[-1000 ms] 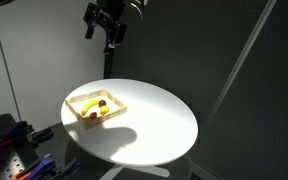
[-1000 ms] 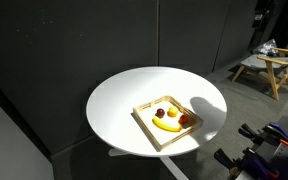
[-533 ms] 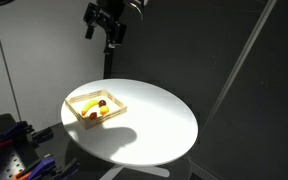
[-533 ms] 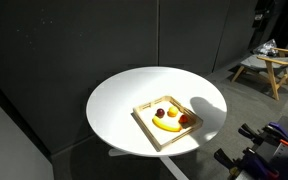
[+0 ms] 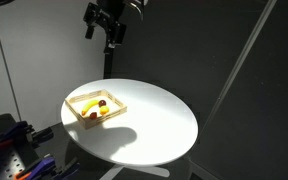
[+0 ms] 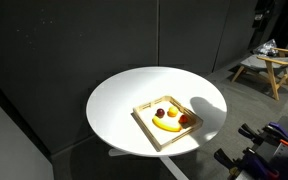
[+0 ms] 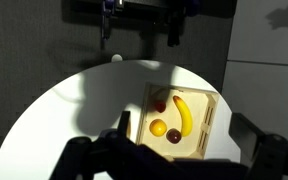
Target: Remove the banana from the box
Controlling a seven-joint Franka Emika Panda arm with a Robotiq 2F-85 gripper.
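Shallow square light-wood box point(image 5: 114, 100) sits at the round white table's point(image 5: 159, 125) left edge. The small yellow curved banana point(image 7: 183, 114) lies inside it, toward its left side. Right of the box the tabletop is open. The black gripper point(image 5: 111, 42) hangs high above the box, jaws spread, empty.

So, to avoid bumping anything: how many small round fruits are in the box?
3, beside the banana in the first outside view: a dark one uppermost, an orange one below it, a red one lowest.
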